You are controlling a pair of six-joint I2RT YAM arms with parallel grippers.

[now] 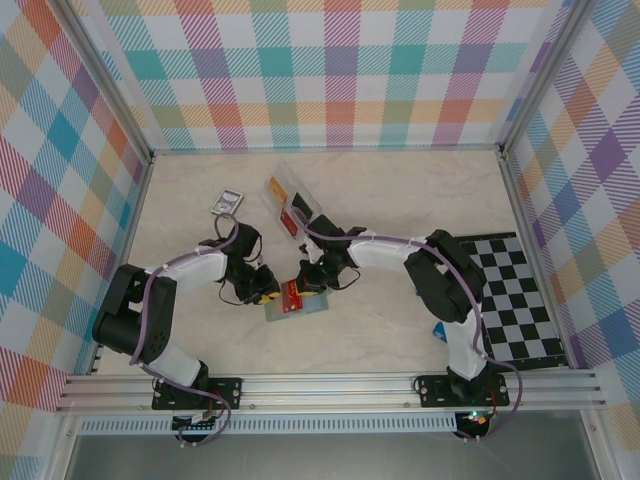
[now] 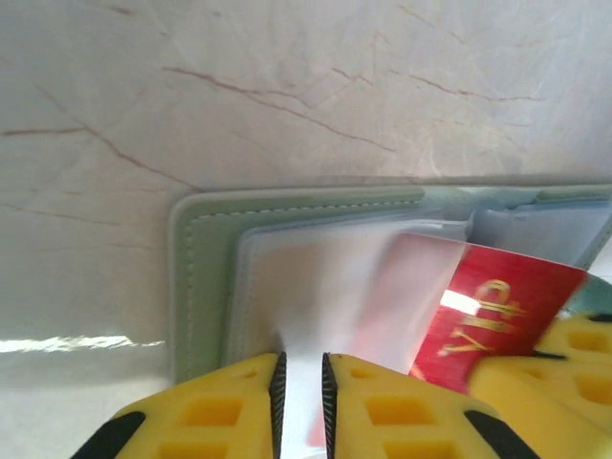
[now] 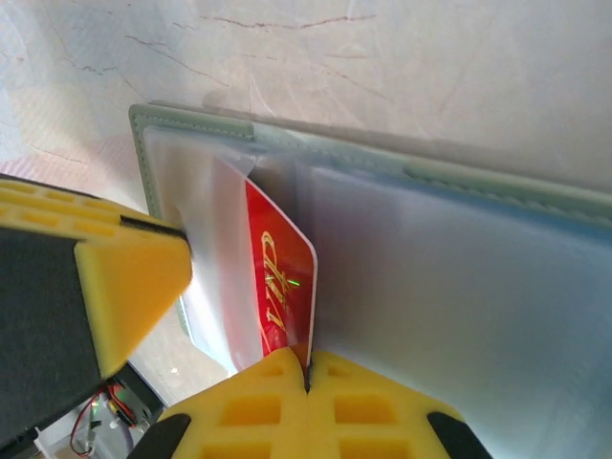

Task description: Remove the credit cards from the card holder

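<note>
From above, the card holder [image 1: 316, 306] lies open on the table [image 1: 400, 200] between both arms, so each can work on it. The left gripper [image 1: 268, 292] is at its left edge and the right gripper [image 1: 304, 283] is over the red card [image 1: 292, 296].

In the left wrist view, the left jaws stand a sliver apart around the clear pocket leaf [image 2: 316, 277], probably to steady the holder. Whether they bite cannot be told.

In the right wrist view, the right jaws are pressed together on the card's edge. The card is partly out of its pocket, so the grip looks set to slide it free.
</note>
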